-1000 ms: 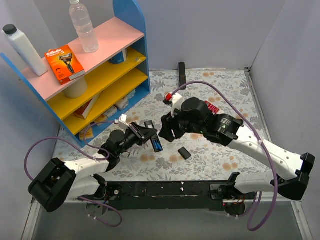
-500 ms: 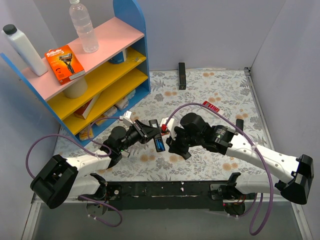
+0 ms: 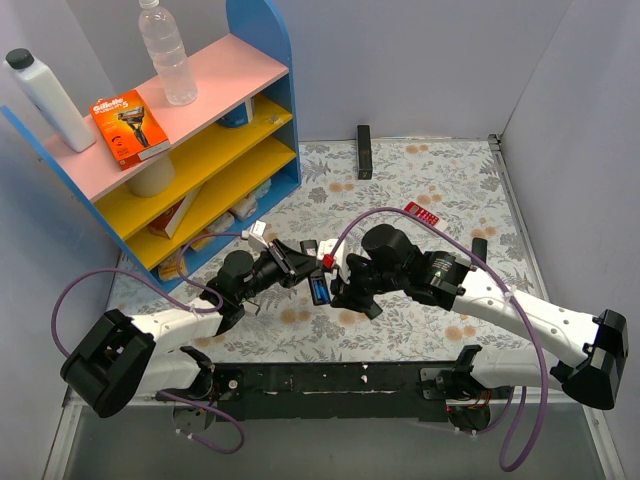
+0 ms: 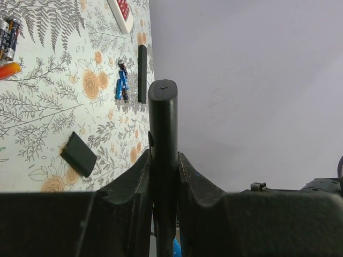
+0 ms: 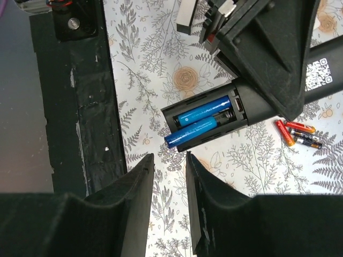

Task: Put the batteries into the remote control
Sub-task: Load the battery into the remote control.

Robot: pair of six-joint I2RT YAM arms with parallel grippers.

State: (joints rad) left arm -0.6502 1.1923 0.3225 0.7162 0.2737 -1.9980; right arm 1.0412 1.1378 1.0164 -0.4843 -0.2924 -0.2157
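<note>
My left gripper (image 4: 163, 155) is shut on the black remote control (image 4: 162, 123), held edge-up off the table. Seen from the right wrist, the remote control (image 5: 257, 107) has its battery bay uncovered. One blue battery (image 5: 203, 111) lies seated in the bay. A second battery (image 5: 191, 133) rests beside it, its end sticking out past the bay's rim. My right gripper (image 5: 170, 158) hovers just short of that end, open by a narrow gap and holding nothing. From above, both grippers meet at the remote control (image 3: 316, 287).
The loose battery cover (image 4: 79, 154) lies on the flowered cloth. Two more blue cells (image 4: 120, 88) sit beside a black bar (image 4: 142, 73). Red and orange cells (image 5: 297, 134) lie near the remote. A red-and-white remote (image 3: 423, 213) and a blue shelf unit (image 3: 200, 150) stand farther back.
The right arm swung down to the remote's open end, and its jaws narrowed. The left gripper shifted slightly right, keeping the remote.
</note>
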